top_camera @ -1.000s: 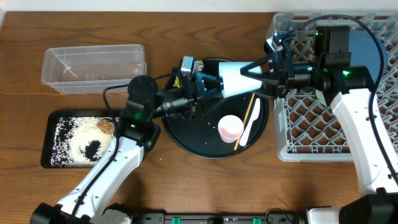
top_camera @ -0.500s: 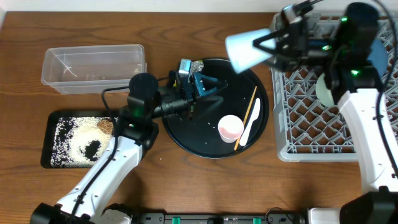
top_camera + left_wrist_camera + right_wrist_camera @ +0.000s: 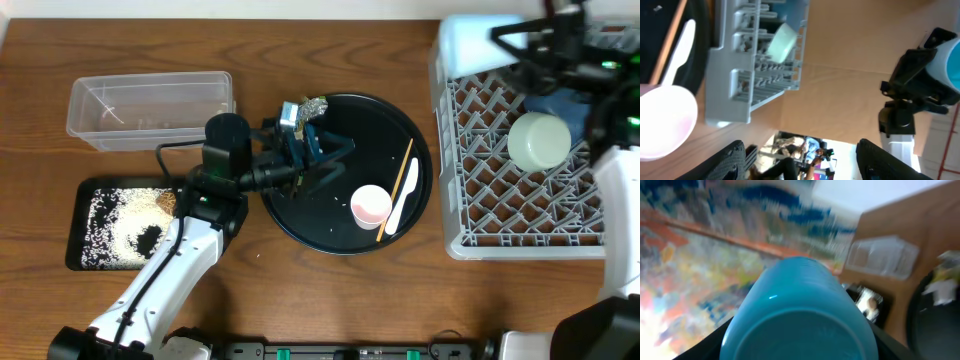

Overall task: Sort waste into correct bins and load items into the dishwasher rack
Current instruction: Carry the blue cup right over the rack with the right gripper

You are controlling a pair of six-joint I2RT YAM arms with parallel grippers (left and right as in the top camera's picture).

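My right gripper (image 3: 505, 45) is shut on the light blue cup (image 3: 470, 42), holding it on its side above the far left corner of the grey dishwasher rack (image 3: 480, 215). The right wrist view is blurred, and the light blue cup (image 3: 800, 315) fills the space between the jaws. A pale green bowl (image 3: 540, 140) sits in the rack. My left gripper (image 3: 338, 163) hovers open and empty over the round black tray (image 3: 300, 225). On that tray lie crumpled foil (image 3: 305, 107), a pink cup (image 3: 371, 205), a white knife (image 3: 406, 200) and chopsticks (image 3: 397, 195).
A clear tub (image 3: 150, 105) stands at the back left. In front of it is a black rectangular tray (image 3: 80, 190) holding white grains and a brown lump. In the left wrist view I see the pink cup (image 3: 662, 120), the rack (image 3: 760, 65) and the bowl (image 3: 782, 40).
The right arm has drawn the light blue cup away from the left gripper and carried it right and back, over the rack's corner. The left arm has barely moved.
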